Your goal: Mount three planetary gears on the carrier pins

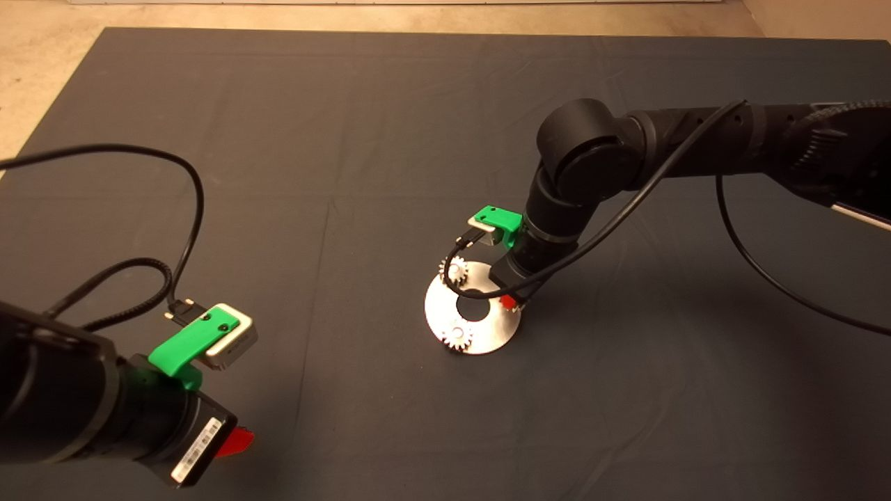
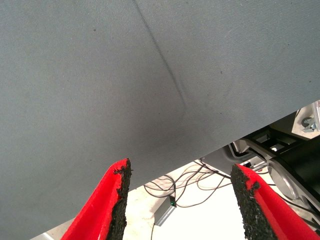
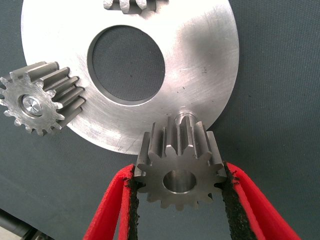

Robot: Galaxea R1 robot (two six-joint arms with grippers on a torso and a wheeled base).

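Note:
The shiny round disc [image 1: 495, 327] lies on the mat at centre-right. Two planetary gears [image 1: 452, 270] [image 1: 458, 337] sit on carrier pins, one on the disc's far rim and one on its near rim; the right wrist view shows them as well [image 3: 37, 100] [image 3: 132, 4]. My right gripper [image 3: 180, 175] is shut on a third gear [image 3: 180, 167], held by its teeth at the disc's right rim. A bare pin [image 3: 186, 114] pokes out just behind that gear. My left gripper [image 2: 180, 172] is parked open at the lower left of the mat.
The right arm [image 1: 592, 153] reaches in from the right and hides the disc's right rim in the head view. A black cable [image 1: 480, 278] loops over the far gear. The left wrist view shows the mat's edge [image 2: 200, 155] with cables on the floor beyond.

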